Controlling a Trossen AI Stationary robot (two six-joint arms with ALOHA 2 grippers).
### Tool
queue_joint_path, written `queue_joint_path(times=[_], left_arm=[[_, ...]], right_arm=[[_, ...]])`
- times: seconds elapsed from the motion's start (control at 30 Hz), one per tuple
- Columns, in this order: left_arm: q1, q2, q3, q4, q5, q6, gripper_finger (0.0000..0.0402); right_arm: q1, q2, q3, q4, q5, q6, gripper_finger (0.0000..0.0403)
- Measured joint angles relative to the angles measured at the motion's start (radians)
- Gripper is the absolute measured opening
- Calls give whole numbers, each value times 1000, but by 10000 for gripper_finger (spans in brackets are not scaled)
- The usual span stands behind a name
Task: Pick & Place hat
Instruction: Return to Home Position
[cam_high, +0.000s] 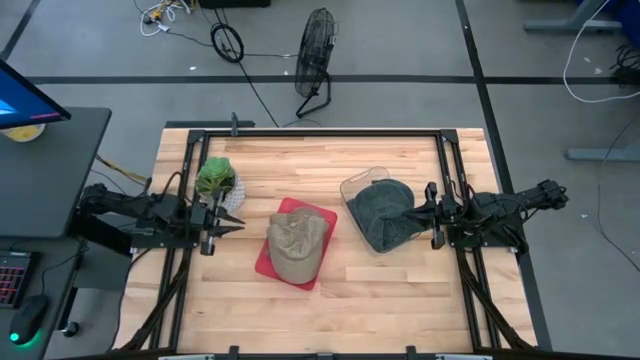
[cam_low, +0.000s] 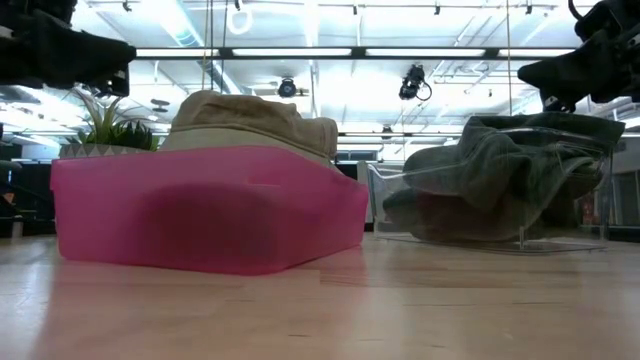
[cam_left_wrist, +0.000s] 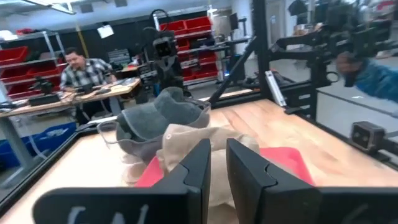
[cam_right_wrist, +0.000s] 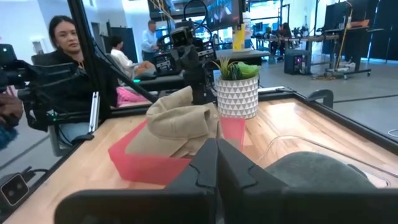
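Brown cap (cam_high: 298, 248) is heaped in the red bin (cam_high: 318, 214), with the crown well above the rim. Dark cap (cam_high: 385, 212) is stuffed in the transparent bin (cam_high: 355, 186) and bulges over the wall on the right arm's side. Left tool (cam_high: 222, 226) is held over the desk (cam_high: 330, 300) near the potted plant (cam_high: 216, 178), fingers narrowly apart, nothing gripped. Right tool (cam_high: 430, 213) is pressed together, empty, just beside the dark cap. Risks: fabric could be snagged on pull-back and the cap dragged out; the plant could be clipped by a left-arm swing.
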Motion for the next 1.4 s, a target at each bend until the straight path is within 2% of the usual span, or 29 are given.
queue_joint_path(times=[0.47,0.6,0.73,1.17,1.4], left_arm=[[0,0,0,-87,11,-49,53],[0,0,-32,-9,15,-68,53],[0,3,-44,25,14,-25,53],[0,11,-46,20,28,-124,53],[0,14,-47,32,26,-127,53]], right_arm=[[0,0,0,-1,3,0,4],[0,0,0,-1,4,0,4],[0,0,0,-2,4,0,4],[0,0,1,-1,5,-1,4],[0,0,1,-1,5,-1,10]])
